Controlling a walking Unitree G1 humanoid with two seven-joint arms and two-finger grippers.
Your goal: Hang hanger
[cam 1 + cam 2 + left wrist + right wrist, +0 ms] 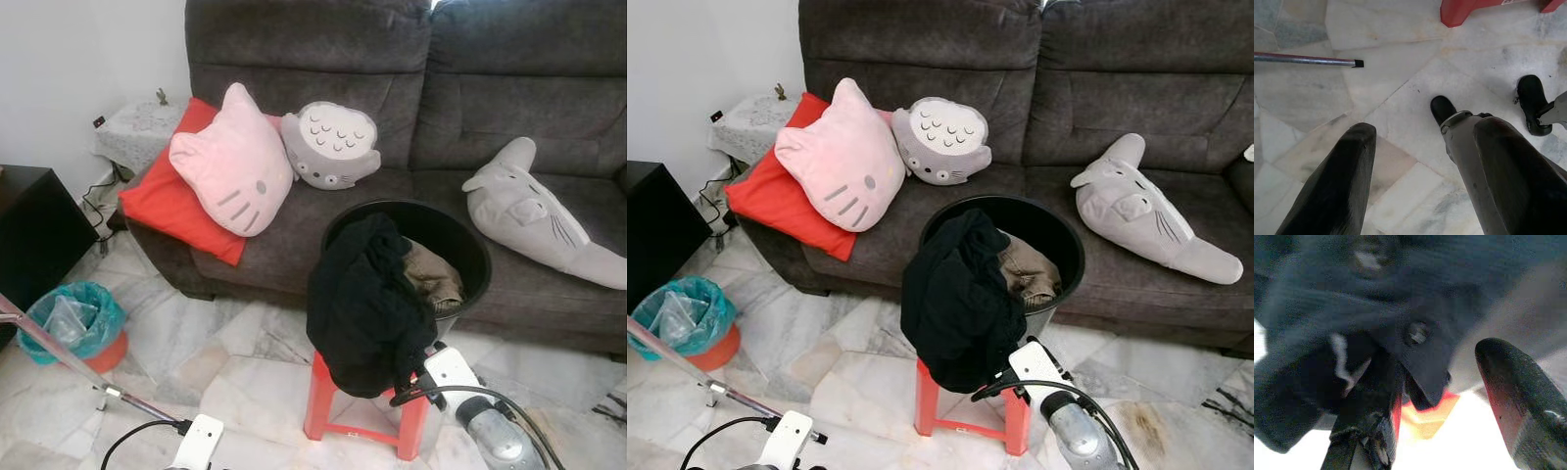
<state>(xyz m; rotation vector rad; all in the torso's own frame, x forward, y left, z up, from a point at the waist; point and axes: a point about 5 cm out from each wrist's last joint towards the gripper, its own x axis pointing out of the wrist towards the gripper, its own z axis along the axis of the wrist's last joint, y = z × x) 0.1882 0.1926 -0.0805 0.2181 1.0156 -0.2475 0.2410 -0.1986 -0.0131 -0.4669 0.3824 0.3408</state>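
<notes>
A black garment (364, 305) hangs over the rim of a black laundry basket (460, 235) that stands on a red stool (323, 397). My right gripper (1444, 421) is at the garment's lower hem. It is open, with a flap of the dark cloth (1420, 362) dangling between its fingers (1520, 401). The right arm (453, 377) reaches up from the lower right. My left gripper (1420, 166) hangs low over the marble floor (1400, 98), open and holding nothing. I cannot make out a hanger.
A grey sofa (549, 88) behind the basket holds a pink cat cushion (230, 166), a red cushion (162, 201), a grey owl plush (328, 145) and a grey shark plush (534, 211). A metal pole (59, 351) slants at lower left beside a teal-lined bin (73, 323).
</notes>
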